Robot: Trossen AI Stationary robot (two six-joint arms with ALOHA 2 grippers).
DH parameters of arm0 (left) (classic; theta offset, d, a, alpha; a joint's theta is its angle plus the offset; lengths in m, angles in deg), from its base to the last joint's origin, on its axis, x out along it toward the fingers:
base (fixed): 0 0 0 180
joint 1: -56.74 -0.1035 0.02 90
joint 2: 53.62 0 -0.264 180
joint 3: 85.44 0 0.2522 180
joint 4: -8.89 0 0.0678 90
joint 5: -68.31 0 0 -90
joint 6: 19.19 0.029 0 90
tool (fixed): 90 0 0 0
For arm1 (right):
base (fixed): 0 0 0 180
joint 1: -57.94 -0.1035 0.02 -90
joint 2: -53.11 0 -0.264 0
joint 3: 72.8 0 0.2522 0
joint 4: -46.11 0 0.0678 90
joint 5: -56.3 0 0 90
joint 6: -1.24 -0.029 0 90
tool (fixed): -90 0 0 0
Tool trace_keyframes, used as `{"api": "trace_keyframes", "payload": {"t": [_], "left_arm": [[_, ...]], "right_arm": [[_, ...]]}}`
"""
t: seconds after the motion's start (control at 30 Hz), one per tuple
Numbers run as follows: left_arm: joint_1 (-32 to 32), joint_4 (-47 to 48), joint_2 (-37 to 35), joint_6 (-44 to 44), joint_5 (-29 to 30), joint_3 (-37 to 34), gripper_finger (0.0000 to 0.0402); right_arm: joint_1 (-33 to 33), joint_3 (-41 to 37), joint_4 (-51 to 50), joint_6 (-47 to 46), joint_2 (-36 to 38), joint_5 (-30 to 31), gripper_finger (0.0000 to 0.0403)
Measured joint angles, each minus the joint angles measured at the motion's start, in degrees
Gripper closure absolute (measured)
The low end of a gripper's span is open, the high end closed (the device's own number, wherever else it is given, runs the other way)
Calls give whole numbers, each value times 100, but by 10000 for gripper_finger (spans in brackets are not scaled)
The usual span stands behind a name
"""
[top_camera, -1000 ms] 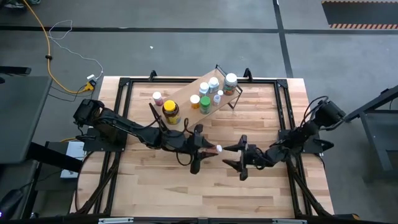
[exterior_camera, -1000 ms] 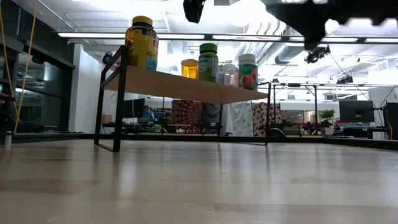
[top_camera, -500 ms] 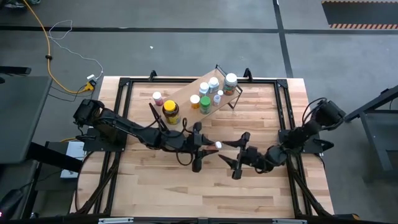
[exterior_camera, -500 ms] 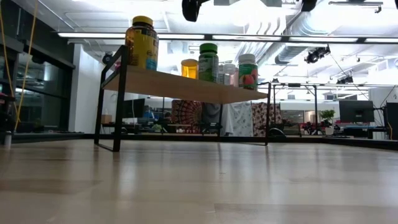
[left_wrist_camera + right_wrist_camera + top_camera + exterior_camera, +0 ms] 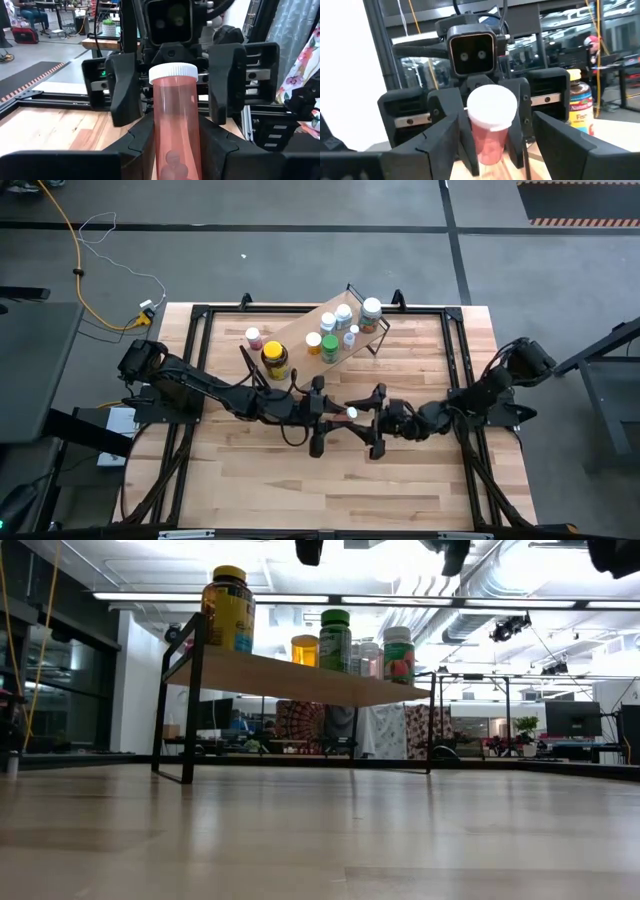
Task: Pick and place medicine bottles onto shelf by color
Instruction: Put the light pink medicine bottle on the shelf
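1. Bottle (image 5: pixel 176 125), clear pink with a white cap, sits above the middle of the worktop (image 5: pixel 260 480), clamped low on its body between the fingers of the left pincer (image 5: pixel 335 420).
2. Right pincer (image 5: pixel 368 420) faces the left one cap-on; its two dark fingers (image 5: pixel 124 87) stand apart on either side of the cap, and the left wrist view shows a gap between each finger and the bottle.
3. Shelf (image 5: pixel 300 328) stands at the far side of the worktop, set at an angle, a light-wood board on black wire ends.
4. On the shelf stand an amber jar (image 5: pixel 275 358) with a yellow lid, a green bottle (image 5: pixel 330 347), a white-capped orange bottle (image 5: pixel 313 342) and several white-capped ones (image 5: pixel 371 310).
5. A white-capped pink bottle (image 5: pixel 253 337) stands on the shelf at its left end.
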Motion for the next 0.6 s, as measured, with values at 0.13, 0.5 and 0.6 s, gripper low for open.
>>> {"api": "trace_keyframes", "payload": {"t": [0.13, 0.5, 0.6], "left_arm": [[-2, 2, -1, 49, 0, 0, 300], [-2, 5, 0, 33, 30, 0, 300], [-2, 5, -2, 29, 131, 0, 300]], "right_arm": [[103, 0, 52, -70, 0, -161, 162], [106, 0, 310, 97, 0, -307, 163], [106, 0, 308, 97, 0, -307, 164]]}}
